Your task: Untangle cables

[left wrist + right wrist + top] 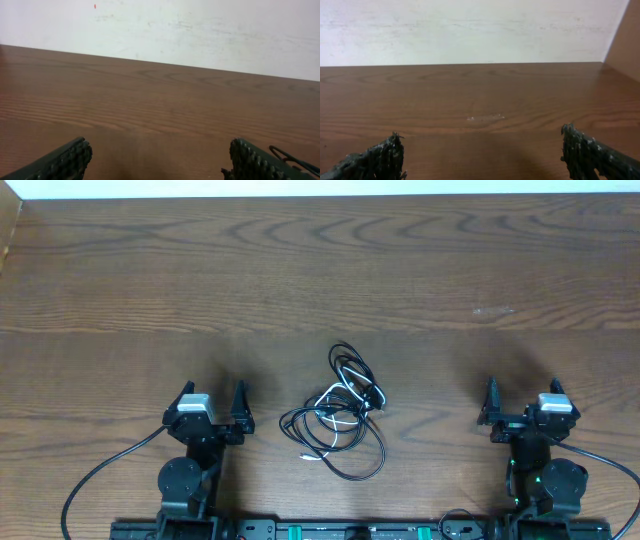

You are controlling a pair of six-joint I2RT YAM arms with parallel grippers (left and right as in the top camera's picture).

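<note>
**Counter** (pixel 320 270): dark brown wood grain that fills the overhead view and carries everything listed. A faint pale scuff (pixel 493 309) lies far right of the tangle, toward the wall.

**Wall** (pixel 200 30): off-white and smudged, along the counter edge beyond the tangle.

**Left tool** (pixel 213 390): sits to the left of the tangle, well apart from it. Jaws spread wide, nothing between them. Its wrist view shows bare wood between the two ribbed fingers (pixel 70 159).

**Right tool** (pixel 523 388): sits to the right of the tangle and farther from it than the left tool. Jaws spread wide and empty, with only counter between the fingers (pixel 382 155).

**Tangle** (pixel 340 408): one loose knot of two cables, lying flat on the counter between the two tools.

**Black cord** (pixel 338 362): thin. Its loops run out of the tangle toward the wall and toward the arm bases. One loop shows at the lower right edge of the left wrist view (pixel 292 159).

**White cord** (pixel 340 422): thinner and shorter, threaded through the middle of the tangle. One end trails out on the left-tool side.
</note>
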